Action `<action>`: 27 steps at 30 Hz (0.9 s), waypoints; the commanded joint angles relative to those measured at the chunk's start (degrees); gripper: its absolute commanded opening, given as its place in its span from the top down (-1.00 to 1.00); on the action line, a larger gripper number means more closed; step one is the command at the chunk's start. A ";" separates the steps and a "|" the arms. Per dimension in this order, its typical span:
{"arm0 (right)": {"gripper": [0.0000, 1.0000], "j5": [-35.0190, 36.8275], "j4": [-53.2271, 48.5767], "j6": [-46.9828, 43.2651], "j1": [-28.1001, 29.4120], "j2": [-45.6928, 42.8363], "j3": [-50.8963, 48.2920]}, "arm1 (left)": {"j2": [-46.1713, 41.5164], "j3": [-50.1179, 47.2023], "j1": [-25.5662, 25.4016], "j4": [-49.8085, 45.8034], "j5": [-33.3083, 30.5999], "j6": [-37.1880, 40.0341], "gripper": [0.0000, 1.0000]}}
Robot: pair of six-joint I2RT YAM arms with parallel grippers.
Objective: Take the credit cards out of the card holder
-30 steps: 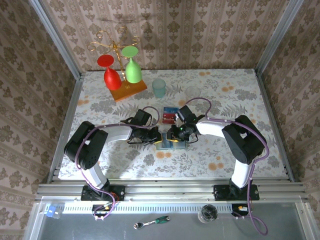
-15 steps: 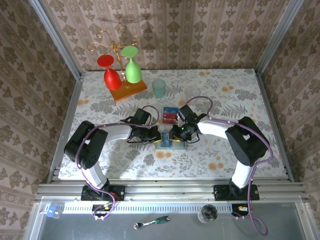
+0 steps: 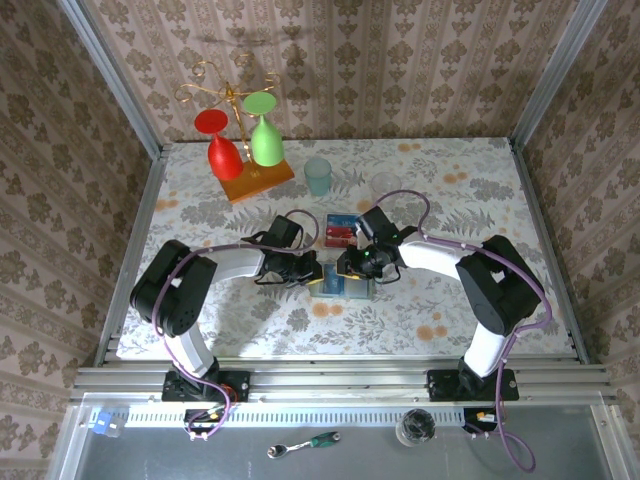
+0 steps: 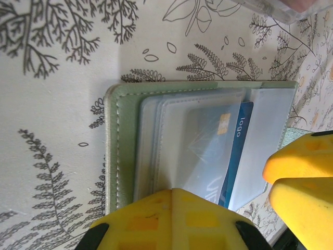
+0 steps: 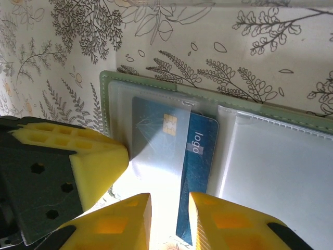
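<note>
The pale green card holder (image 3: 342,289) (image 4: 113,151) (image 5: 106,99) lies open on the table between both grippers. A blue credit card (image 4: 240,140) (image 5: 200,156) sticks partly out of a clear sleeve on one panel. My left gripper (image 3: 312,272) (image 4: 174,191) is shut, its fingertips pinching the edge of the clear sleeve and holding the holder down. My right gripper (image 3: 347,268) (image 5: 170,219) is open over the same panel, one finger on each side of the sleeve's edge beside the blue card. A red and a blue credit card (image 3: 341,231) lie on the table just behind the holder.
A teal cup (image 3: 318,176) and a clear glass (image 3: 385,186) stand behind the cards. An orange-based rack with a red and a green wine glass (image 3: 245,150) is at the back left. Walls enclose the table on three sides.
The right arm's elbow has swung slightly right and its gripper has risen slightly over the holder. The left gripper and the holder have stayed put.
</note>
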 commanded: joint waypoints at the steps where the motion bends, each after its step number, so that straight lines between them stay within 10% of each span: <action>1: 0.44 -1.20 0.77 0.60 -0.45 1.10 -1.12 | 1.75 0.65 -0.13 -2.30 0.18 1.61 1.00; 27: 0.56 -7.38 11.55 6.65 -2.04 0.82 -5.75 | 2.32 0.73 -0.27 -4.83 -0.54 1.79 1.00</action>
